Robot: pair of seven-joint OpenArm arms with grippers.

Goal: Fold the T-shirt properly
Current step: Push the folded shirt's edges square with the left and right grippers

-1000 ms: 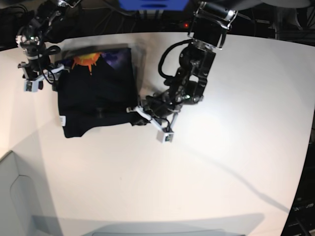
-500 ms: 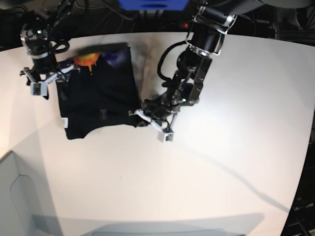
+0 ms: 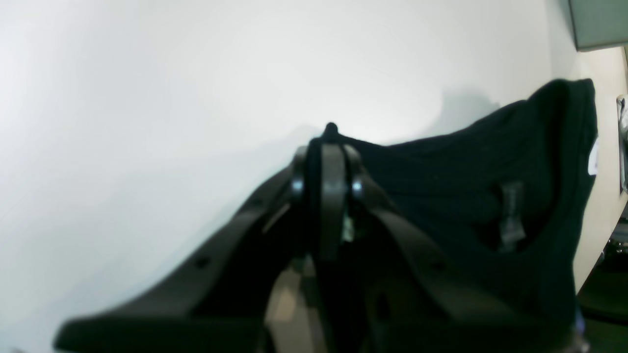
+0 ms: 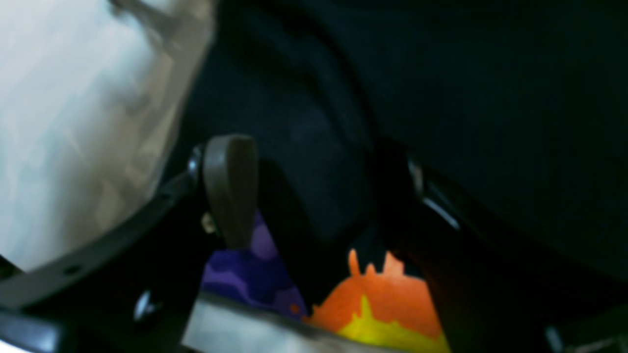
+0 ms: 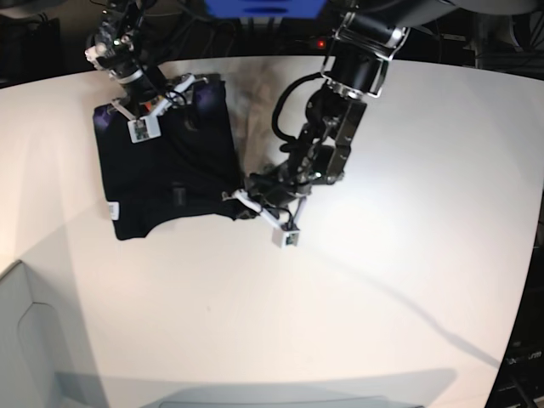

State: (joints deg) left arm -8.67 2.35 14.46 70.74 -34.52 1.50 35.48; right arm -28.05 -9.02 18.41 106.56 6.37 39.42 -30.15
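Closest to me the white desk (image 5: 357, 280) lies bare, with long arm shadows across it. Further in, the left end effector (image 5: 240, 201) sits low at the near right corner of the T-shirt (image 5: 166, 183), its jaws pressed together; in the left wrist view the two fingers (image 3: 332, 171) meet with a small nub of black cloth poking out at their tip, so it is clenched on the hem of the shirt. The black arm behind it bends up and back toward the far edge of the desk. The T-shirt itself lies on the left half of the desk as a roughly square black bundle, plain side up over most of what I can see, with a small white tag (image 5: 110, 209) at its near left corner and a little grey label near the middle. Its near edge is uneven, dipping at the left corner and rising toward the gripped corner. At the far end of the shirt the right end effector (image 5: 158, 109) hangs over the cloth with its fingers spread wide apart, holding nothing; from the right wrist view one finger (image 4: 229, 189) shows on the left, dark fabric fills the gap between the jaws, and the orange sun and purple print (image 4: 378, 304) peek out just beneath. Beyond the desk's far rim there are dark cables and a blue panel (image 5: 263, 7).
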